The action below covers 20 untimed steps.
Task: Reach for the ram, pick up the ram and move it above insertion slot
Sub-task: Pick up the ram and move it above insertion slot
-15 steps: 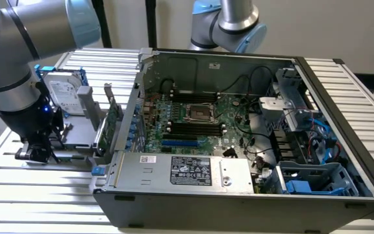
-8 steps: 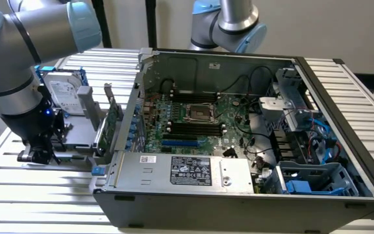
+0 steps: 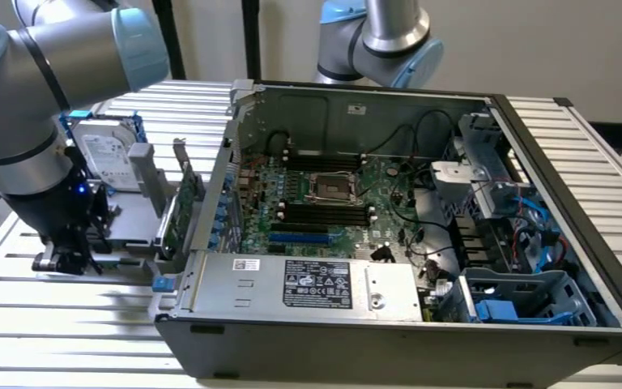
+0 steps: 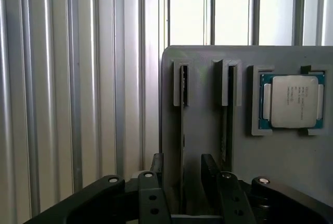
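"Wrist view first: is the gripper point(image 4: 183, 176) shut?"

"No. Its fingers point(image 4: 208, 174) are apart. The ram point(image 4: 183, 86) stands on its thin edge in a slot of the gray holder point(image 4: 203, 57), right between them. I cannot tell if they touch it."

"Any room?"

"One finger is by the holder's edge, with bare table slats point(image 4: 78, 78) past it. In the exterior view, the open computer case point(image 3: 398, 332) sits to the exterior view's right."

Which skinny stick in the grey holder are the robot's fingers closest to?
The thin ram stick farther from the square silver chip. The black fingers stand open either side of it; the other stick sits beside that chip.
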### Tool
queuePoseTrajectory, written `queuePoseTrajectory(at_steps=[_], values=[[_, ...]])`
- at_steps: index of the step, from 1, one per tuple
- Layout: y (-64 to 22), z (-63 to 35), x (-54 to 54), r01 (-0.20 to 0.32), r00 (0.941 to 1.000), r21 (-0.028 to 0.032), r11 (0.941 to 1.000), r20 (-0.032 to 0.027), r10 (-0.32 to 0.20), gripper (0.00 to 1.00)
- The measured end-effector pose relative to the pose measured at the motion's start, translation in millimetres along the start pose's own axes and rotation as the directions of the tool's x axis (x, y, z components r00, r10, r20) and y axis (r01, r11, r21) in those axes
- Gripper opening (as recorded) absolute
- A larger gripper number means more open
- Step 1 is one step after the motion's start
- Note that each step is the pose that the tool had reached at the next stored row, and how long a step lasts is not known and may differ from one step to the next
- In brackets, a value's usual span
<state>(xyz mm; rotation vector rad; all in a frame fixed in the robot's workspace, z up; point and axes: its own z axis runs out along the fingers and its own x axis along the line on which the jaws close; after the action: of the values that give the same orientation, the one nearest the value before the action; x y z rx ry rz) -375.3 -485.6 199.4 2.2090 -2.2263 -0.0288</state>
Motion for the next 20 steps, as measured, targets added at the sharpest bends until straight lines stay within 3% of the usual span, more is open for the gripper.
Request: queuePoseTrajectory(at_steps=[8, 11, 13, 14, 20], values=[[0.5, 1.5, 0.1, 0.006, 1.0, 0.0003, 1.0, 0.0028, -0.006, 0.4], [0.5, 1.8, 0.1, 0.006, 1.0, 0.0002, 1.0, 0.0028, -0.006, 0.22], [0.5, 1.8, 0.1, 0.006, 1.0, 0.0002, 1.0, 0.0028, -0.006, 0.22], [0.4, 1.8, 0.1, 0.006, 1.0, 0.0003, 1.0, 0.0028, -0.006, 0.15], [0.4, 1.8, 0.1, 0.006, 1.0, 0.0002, 1.0, 0.0028, -0.006, 0.13]])
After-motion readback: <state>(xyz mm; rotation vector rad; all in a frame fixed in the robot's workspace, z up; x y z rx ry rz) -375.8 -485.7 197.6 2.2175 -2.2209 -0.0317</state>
